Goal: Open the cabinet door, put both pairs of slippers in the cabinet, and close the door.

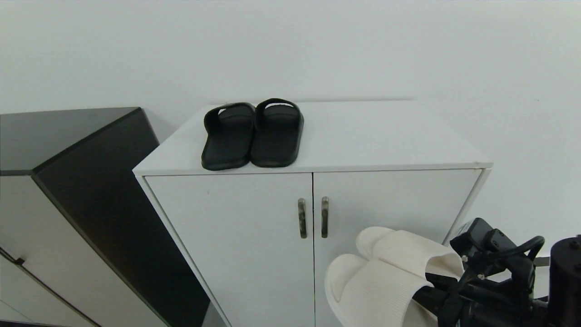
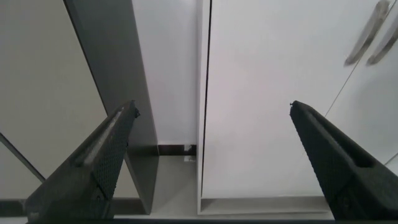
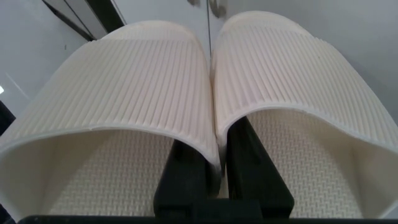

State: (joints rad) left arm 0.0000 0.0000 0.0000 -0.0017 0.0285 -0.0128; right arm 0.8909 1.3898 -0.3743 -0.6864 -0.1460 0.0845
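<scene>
The white cabinet stands against the wall with both doors shut, its two metal handles side by side at the centre seam. A pair of black slippers rests on its top, left of centre. In front of the right door, low down, a pair of cream ribbed slippers is held together in the air. My right gripper is shut on their two inner walls. My left gripper is open and holds nothing, low before the left door's outer edge, with the handles farther off.
A dark-sided unit with a grey top stands close to the cabinet's left, leaving a narrow gap. A plain white wall runs behind. The right half of the cabinet top is bare.
</scene>
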